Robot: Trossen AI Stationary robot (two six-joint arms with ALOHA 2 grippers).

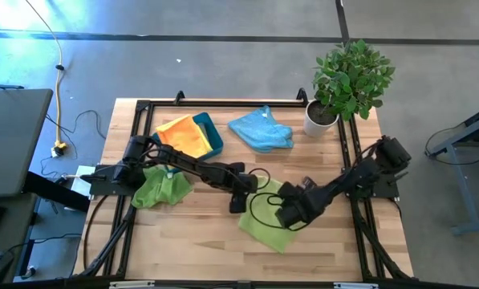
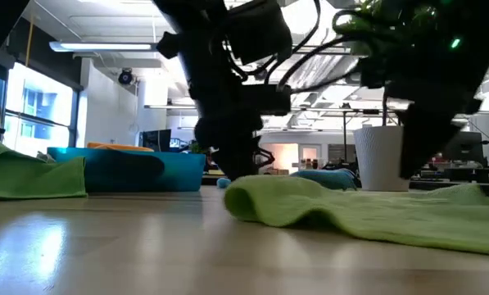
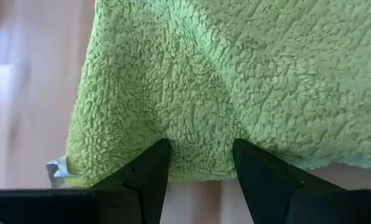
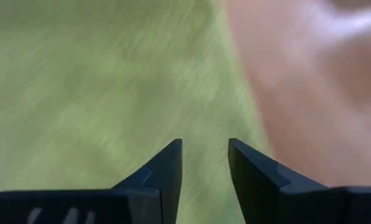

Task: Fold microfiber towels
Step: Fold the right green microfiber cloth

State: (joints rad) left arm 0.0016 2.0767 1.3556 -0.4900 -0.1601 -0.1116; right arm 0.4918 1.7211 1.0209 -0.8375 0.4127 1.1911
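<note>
No legible text, label, brand mark, number or sign appears in any of the four views. From where I stand, the lime-green microfiber towel [image 1: 271,218] carries no readable tag or print, and the small pale tab at its edge in the left wrist view is blank. The teal plastic tray [image 1: 210,131], the white ribbed plant pot [image 1: 319,119] and the light wooden tabletop [image 1: 191,241] bear no markings that can be read. The screens and fittings in the room behind the table, seen in the low view, are too indistinct to read.
</note>
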